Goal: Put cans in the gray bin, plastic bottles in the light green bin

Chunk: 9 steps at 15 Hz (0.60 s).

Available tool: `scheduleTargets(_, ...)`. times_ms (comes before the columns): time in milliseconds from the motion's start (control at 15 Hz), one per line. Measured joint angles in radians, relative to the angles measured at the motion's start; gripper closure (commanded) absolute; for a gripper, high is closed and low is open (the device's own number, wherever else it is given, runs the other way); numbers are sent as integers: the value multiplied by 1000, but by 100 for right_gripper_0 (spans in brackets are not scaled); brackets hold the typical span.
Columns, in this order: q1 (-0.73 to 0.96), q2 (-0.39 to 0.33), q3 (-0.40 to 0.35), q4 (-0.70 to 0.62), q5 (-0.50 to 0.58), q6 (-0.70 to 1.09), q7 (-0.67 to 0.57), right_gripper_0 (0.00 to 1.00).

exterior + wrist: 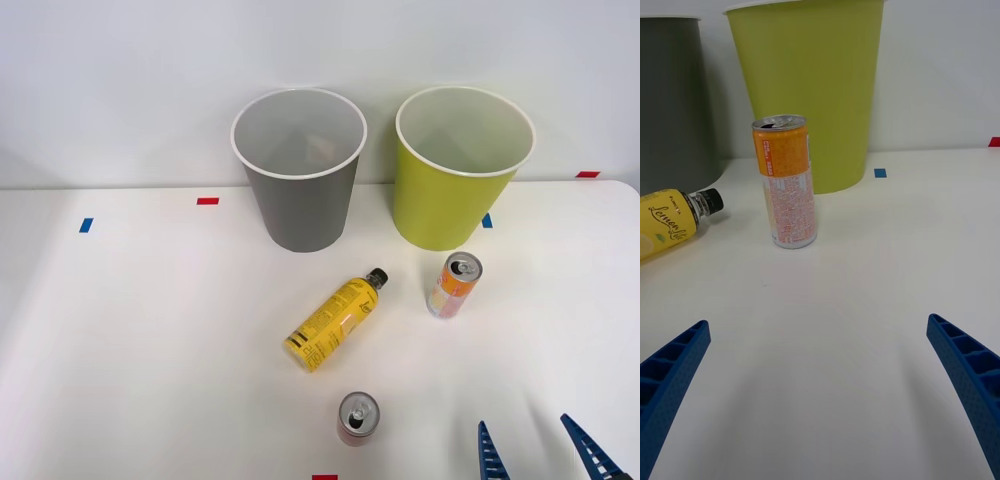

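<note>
Your right gripper (538,452) hangs empty, fingers spread wide, low over the counter (150,330). The orange can (787,182) stands upright straight ahead of them, just before the light green bin (814,82); drive forward, its long axis vertical between them

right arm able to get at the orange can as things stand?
Probably yes. The right gripper is open and holds nothing, and the orange can stands upright ahead of it with bare table between. The yellow bottle lies off to one side, and the light green bin stands behind the can.
</note>
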Motion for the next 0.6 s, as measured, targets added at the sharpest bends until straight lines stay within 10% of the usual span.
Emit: scheduleTargets(600,0,0,0,0,0,0,0,0)
